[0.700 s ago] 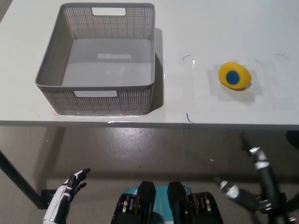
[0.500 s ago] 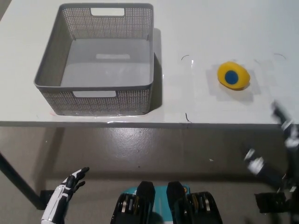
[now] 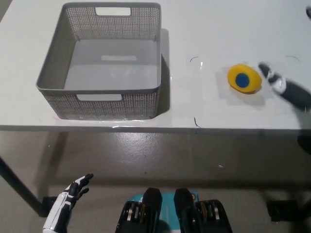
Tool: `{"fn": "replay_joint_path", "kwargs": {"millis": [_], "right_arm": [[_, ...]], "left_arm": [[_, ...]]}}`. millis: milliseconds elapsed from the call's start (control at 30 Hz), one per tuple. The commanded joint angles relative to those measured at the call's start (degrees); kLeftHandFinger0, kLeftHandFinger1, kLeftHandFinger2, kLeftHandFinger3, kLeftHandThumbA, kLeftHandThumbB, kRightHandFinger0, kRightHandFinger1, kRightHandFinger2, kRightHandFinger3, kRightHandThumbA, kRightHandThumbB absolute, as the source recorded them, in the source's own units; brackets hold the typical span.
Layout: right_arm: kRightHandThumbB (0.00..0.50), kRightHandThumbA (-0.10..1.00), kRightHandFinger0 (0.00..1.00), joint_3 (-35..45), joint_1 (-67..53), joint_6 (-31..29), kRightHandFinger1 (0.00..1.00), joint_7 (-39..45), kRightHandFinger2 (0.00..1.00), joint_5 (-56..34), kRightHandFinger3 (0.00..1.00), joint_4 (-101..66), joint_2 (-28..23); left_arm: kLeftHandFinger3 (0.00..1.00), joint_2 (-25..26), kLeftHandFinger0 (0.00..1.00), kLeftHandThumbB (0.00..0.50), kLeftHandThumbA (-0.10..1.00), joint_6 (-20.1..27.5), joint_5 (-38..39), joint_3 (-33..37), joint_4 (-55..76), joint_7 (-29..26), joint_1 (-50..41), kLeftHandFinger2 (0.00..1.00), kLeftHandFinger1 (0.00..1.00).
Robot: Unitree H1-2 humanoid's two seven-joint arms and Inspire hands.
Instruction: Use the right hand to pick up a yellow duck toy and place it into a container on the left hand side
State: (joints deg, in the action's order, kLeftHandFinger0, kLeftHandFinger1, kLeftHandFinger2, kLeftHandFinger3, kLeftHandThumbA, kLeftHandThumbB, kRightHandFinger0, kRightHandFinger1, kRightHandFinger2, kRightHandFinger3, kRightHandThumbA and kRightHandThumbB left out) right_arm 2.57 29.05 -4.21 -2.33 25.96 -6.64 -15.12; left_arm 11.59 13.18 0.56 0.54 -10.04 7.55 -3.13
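My right hand (image 3: 284,87) has come up from below the counter (image 3: 204,29) and now sits just right of the yellow duck (image 3: 244,78). It is open. The grab comes next. The basket (image 3: 58,68) waits empty. My left hand (image 3: 63,206) hangs low, open.

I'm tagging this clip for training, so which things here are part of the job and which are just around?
Part of the job:
yellow duck toy, on the table
grey basket, empty
right hand, beside the toy, not holding it

Just around:
white table
left hand, resting low, open
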Motion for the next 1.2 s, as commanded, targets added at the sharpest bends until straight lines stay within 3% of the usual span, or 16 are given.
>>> {"fn": "replay_joint_path", "kwargs": {"millis": [0, 167, 233, 333, 433, 700, 867, 933, 1033, 1167], "right_arm": [[0.363, 0.78, 1.0, -2.69, 15.88, 8.66, 1.0, 8.8, 1.0, 1.5, 1.0, 13.16, -6.6], [0.403, 0.74, 1.0, -5.92, 26.99, 8.2, 1.0, 13.12, 1.0, -1.82, 1.0, 31.05, -7.61], [0.449, 0.8, 1.0, -7.91, 31.25, 7.5, 1.0, 14.66, 1.0, -0.84, 1.0, 38.78, -8.45], [0.453, 0.78, 1.0, -10.01, 35.36, 5.83, 1.0, 14.92, 1.0, 0.2, 1.0, 47.21, -8.99], [0.499, 0.81, 1.0, -10.73, 39.73, 5.7, 1.0, 16.95, 1.0, -1.22, 1.0, 55.94, -8.95], [0.5, 0.86, 1.0, -13.01, 45.57, 2.06, 1.0, 22.66, 1.0, -3.22, 1.0, 68.8, -9.23], [0.5, 0.89, 1.0, -14.45, 46.94, 1.56, 1.0, 27.08, 1.0, -3.68, 1.0, 71.84, -9.21], [0.5, 0.88, 1.0, -15.47, 47.42, 2.78, 1.0, 28.82, 1.0, -3.25, 1.0, 72.42, -9.03], [0.5, 0.77, 1.0, -14.66, 47.51, 3.88, 1.0, 30.81, 1.0, -5.01, 1.0, 73.22, -8.92], [0.5, 0.76, 1.0, -14.23, 47.71, 3.69, 1.0, 32.81, 1.0, -6.18, 1.0, 74.32, -8.93]], "left_arm": [[1.0, 1.07, 1.0, 0.201, 1.0, 2.86, 0.33, 0.18, 0.65, 1.32, 0.59, 1.0, 1.0], [1.0, 0.87, 1.0, 0.215, 1.0, 1.97, 0.43, 0.24, 0.91, 1.34, 0.32, 1.0, 1.0], [1.0, 0.99, 1.0, 0.196, 1.0, 2.06, 0.55, 0.42, 0.94, 1.69, 0.55, 1.0, 1.0], [1.0, 1.11, 1.0, 0.184, 1.0, 2.43, 0.46, 0.73, 0.76, 2.06, 0.65, 1.0, 1.0], [1.0, 1.33, 1.0, 0.194, 1.0, 0.74, 0.3, 1.06, 1.62, 2.54, 0.73, 1.0, 1.0], [1.0, 2.13, 1.0, 0.191, 1.0, -0.64, 0.13, 1.78, 2.64, 3.85, 0.94, 1.0, 1.0], [1.0, 2.61, 1.0, 0.215, 1.0, -1.6, 0.64, 2.06, 2.91, 4.66, 1.52, 1.0, 1.0], [1.0, 2.94, 1.0, 0.223, 1.0, -1.91, 0.58, 2.12, 3.06, 4.91, 1.83, 1.0, 1.0], [1.0, 3.25, 1.0, 0.225, 1.0, -1.72, 0.39, 2.28, 2.89, 5.15, 2.35, 1.0, 1.0], [1.0, 3.55, 1.0, 0.23, 1.0, -1.28, 0.73, 2.58, 2.69, 5.9, 2.57, 1.0, 1.0]]}}
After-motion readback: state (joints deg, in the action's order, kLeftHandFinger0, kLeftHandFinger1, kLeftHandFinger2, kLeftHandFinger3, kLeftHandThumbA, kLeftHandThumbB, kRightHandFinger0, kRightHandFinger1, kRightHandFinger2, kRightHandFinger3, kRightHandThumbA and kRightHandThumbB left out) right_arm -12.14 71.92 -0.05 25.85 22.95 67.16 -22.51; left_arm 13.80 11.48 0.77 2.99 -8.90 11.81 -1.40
